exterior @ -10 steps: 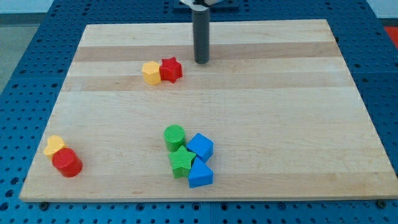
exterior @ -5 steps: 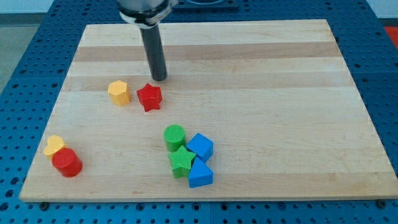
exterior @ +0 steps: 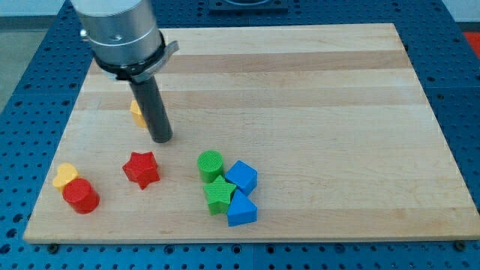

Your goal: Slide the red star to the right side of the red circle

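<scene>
Red star (exterior: 142,169) – right of red circle (exterior: 80,196)

Pale wooden board (exterior: 315,90) on blue perforated table (exterior: 22,90) — even light — no walls visible

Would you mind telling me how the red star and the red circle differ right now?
The red star has points; the red circle is a round cylinder. The star stands alone on the board, while the circle touches a yellow block. The star lies nearer my tip, the circle at the view's lower left. Both are red.
</scene>
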